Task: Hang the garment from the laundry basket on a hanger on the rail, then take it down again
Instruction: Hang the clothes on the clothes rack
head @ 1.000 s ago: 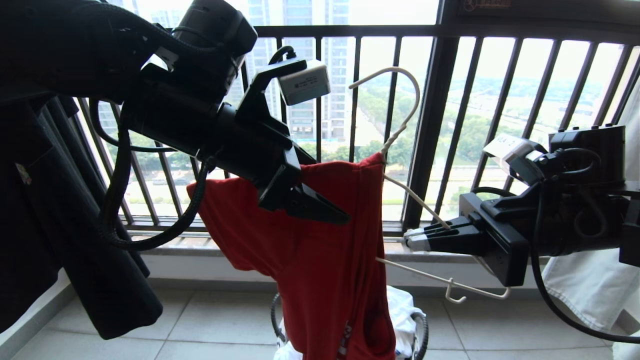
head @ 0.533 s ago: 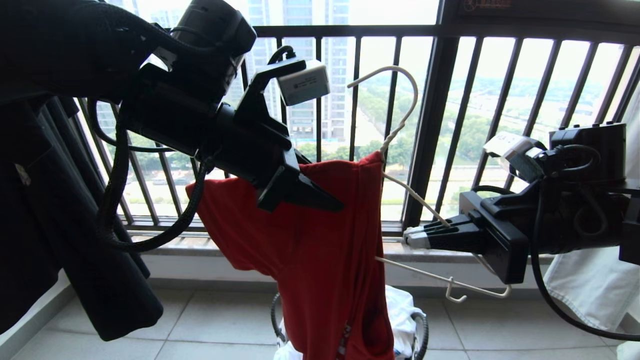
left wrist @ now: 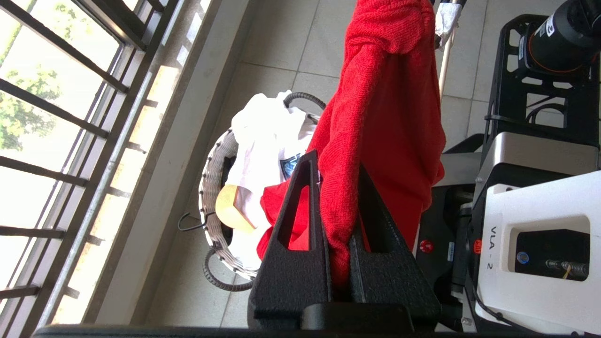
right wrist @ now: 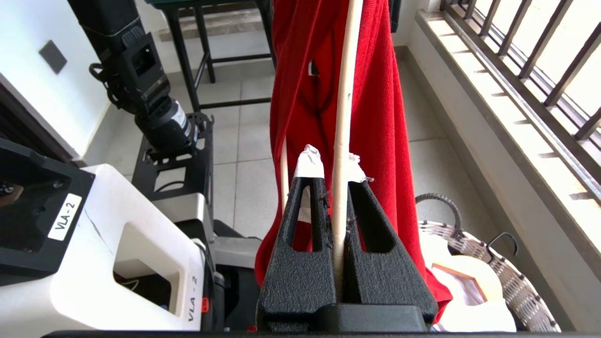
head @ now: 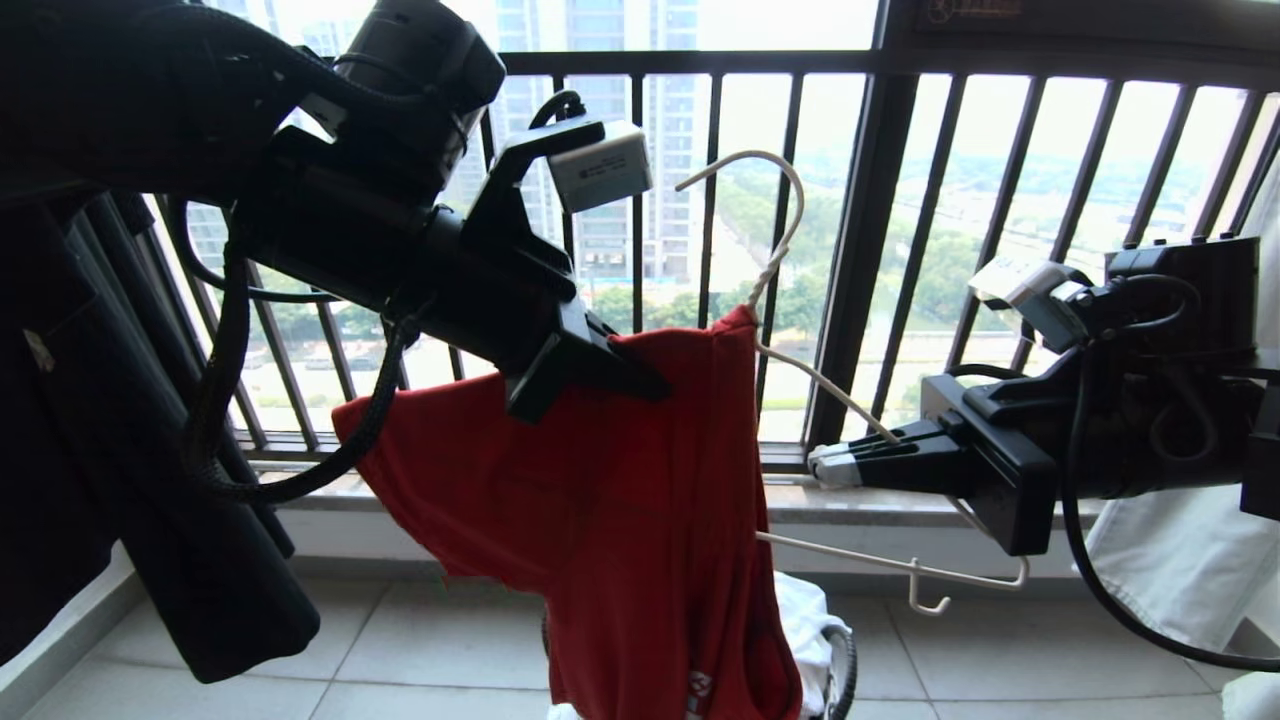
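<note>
Head view: tiled floor (head: 440,650), barred window railing (head: 900,250).

Both arms raised in front of the torso, each gripper clamped.

Left arm reaches in from the upper left, angled down toward the centre; left gripper (head: 640,385) has its jaws closed on a fold of the garment (head: 620,520), cloth pinched between the two black fingers (left wrist: 296,244) in the left wrist view. Right arm extends in level from the right; right gripper (head: 825,465) points left, jaws closed on the wire of the hanger (head: 800,375), which runs between its fingertips in the right wrist view.
</note>
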You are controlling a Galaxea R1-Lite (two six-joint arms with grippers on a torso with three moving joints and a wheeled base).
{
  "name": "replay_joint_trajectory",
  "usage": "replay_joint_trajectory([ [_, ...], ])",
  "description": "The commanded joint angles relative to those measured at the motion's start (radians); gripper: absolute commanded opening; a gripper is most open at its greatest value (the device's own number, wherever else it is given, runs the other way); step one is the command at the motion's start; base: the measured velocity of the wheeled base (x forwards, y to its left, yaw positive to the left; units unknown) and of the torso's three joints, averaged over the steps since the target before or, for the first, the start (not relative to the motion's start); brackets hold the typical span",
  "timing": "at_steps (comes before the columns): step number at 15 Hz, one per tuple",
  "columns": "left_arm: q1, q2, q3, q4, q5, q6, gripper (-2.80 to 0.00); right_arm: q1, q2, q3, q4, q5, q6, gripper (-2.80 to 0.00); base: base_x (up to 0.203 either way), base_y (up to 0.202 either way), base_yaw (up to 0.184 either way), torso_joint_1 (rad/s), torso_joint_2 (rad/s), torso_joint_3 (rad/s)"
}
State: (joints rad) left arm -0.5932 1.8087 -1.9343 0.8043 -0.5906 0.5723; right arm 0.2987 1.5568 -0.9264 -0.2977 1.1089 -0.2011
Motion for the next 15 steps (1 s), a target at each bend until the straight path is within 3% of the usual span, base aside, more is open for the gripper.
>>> replay_joint_trajectory([
  [1, 0.000, 0.000, 0.000, 0.004, -0.003, 0.003, -2.80, -0.001, -0.001, -0.003, -0.003, 0.003, -0.001, -2.80, 0.000, 0.000, 0.000, 0.000, 0.00, 0.000],
  [5, 0.000, 0.000, 0.000, 0.003, -0.003, 0.003, -2.80, -0.002, 0.000, 0.000, -0.005, 0.002, -0.008, -2.80, 0.000, 0.000, 0.000, 0.000, 0.00, 0.000],
  [6, 0.000, -0.002, 0.000, 0.002, -0.003, 0.003, -2.80, -0.003, 0.000, -0.002, -0.005, 0.002, -0.008, 0.00, 0.000, 0.000, 0.000, 0.000, 0.00, 0.000],
  [10, 0.000, -0.005, 0.000, 0.001, -0.003, 0.004, -2.80, -0.013, 0.007, -0.015, -0.005, -0.005, -0.003, 0.00, 0.000, 0.000, 0.000, 0.000, 0.00, 0.000],
  [13, 0.001, -0.014, 0.000, 0.000, 0.001, 0.003, -2.80, -0.086, 0.011, -0.043, -0.003, -0.008, 0.001, 0.00, 0.000, 0.000, 0.000, 0.000, 0.00, 0.000],
  [15, 0.017, -0.031, -0.001, 0.000, 0.014, 0.000, -2.80, -0.126, -0.005, -0.067, -0.002, -0.008, 0.048, 0.00, 0.000, 0.000, 0.000, 0.000, 0.00, 0.000],
])
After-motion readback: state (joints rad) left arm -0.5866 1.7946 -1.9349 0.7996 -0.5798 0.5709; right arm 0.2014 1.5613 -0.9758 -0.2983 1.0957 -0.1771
